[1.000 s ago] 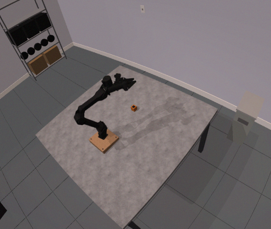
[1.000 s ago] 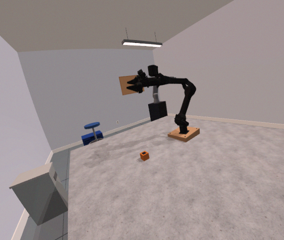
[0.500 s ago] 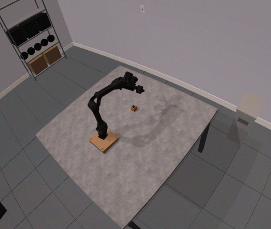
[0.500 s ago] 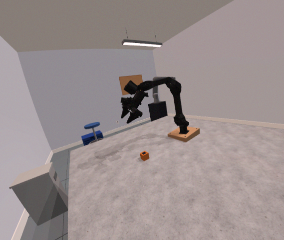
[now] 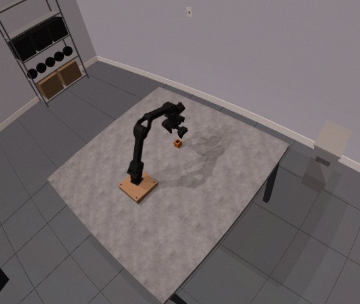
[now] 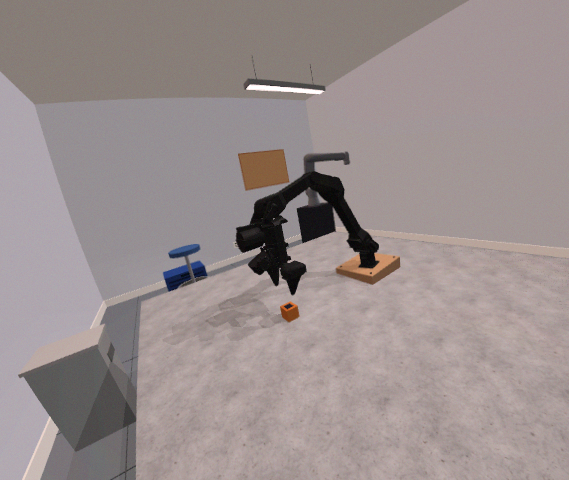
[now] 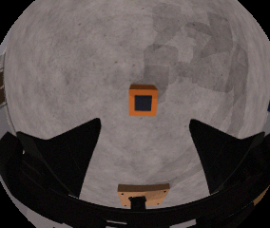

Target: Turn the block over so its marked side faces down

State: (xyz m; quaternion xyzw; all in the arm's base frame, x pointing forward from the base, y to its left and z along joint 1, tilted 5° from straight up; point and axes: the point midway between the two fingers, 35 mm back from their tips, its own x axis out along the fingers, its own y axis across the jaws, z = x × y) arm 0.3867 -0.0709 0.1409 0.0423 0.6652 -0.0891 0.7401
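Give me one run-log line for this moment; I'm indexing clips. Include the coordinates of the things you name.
gripper (image 5: 175,131) (image 6: 284,290) (image 7: 144,123): open, above table | block (image 5: 177,143) (image 6: 289,312) (image 7: 143,102): on table, marked side up | flip: not done

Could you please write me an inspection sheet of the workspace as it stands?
Surface: grey mottled table, arm shadows across it.
Job's things: orange block on the table, dark-marked side up; not yet turned.
Clutter: nothing seen.
Gripper: gripper open above the table near the block, holding nothing.
Cables: nothing seen.
Surroundings: shelf rack with bins and boxes; grey cabinet; blue stool; second, grey arm in the background.
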